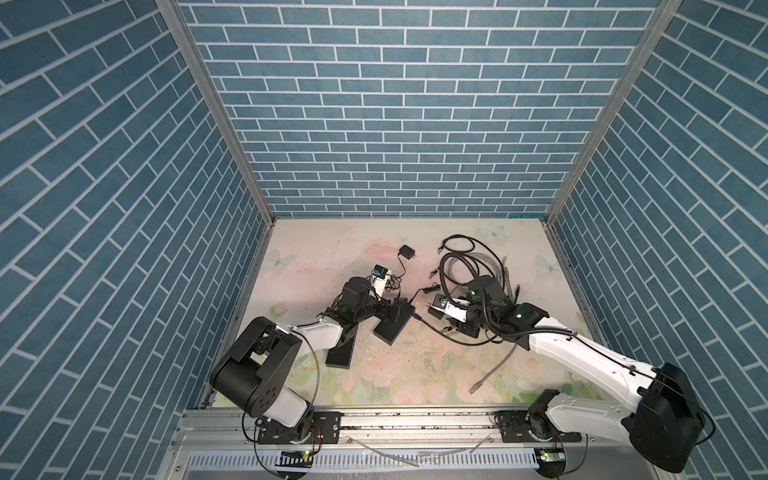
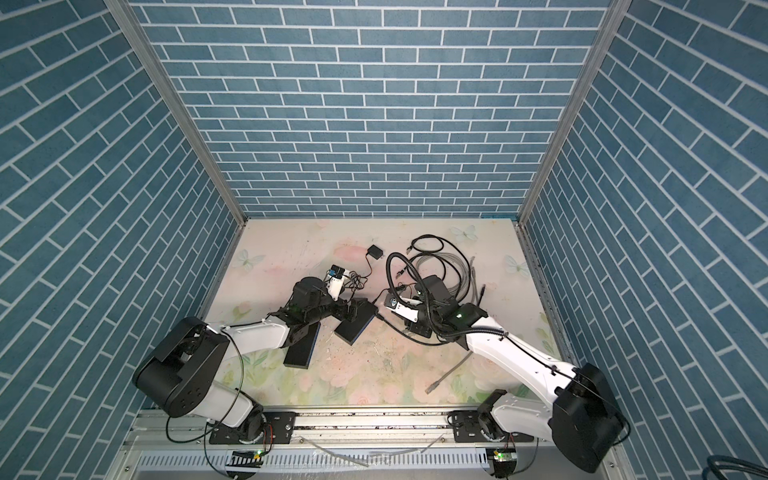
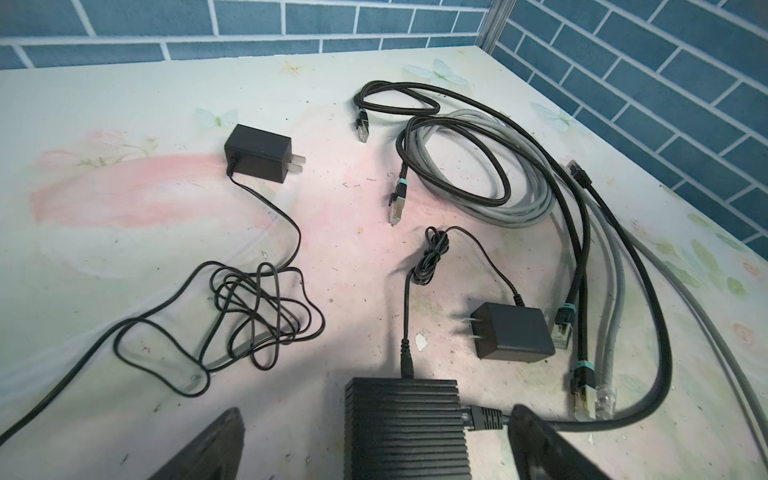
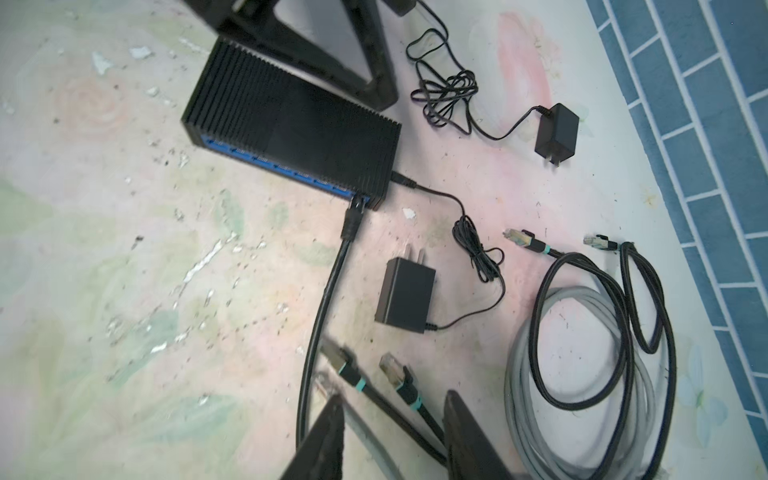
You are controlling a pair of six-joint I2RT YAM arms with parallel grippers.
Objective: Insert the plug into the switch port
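Ribbed black switch (image 4: pixel 291 124) on the floral desk (image 1: pixel 374 374), moulded black plug (image 4: pixel 352 218) seated in its blue end port. Left hand (image 3: pixel 380 415) splayed wide astride it. Right hand (image 4: pixel 395 415), at 3 o'clock, apparently parted, empty.

In both top views we reach toward the middle of the frame. Our left arm (image 1: pixel 316 332) stretches low from the lower left, and the left gripper (image 1: pixel 392 311) has its jaws spread wide. Our right arm (image 1: pixel 582 353) comes in from the lower right with the wrist bent downward. The right gripper (image 1: pixel 453 324) has its fingers (image 4: pixel 324 436) partly apart.
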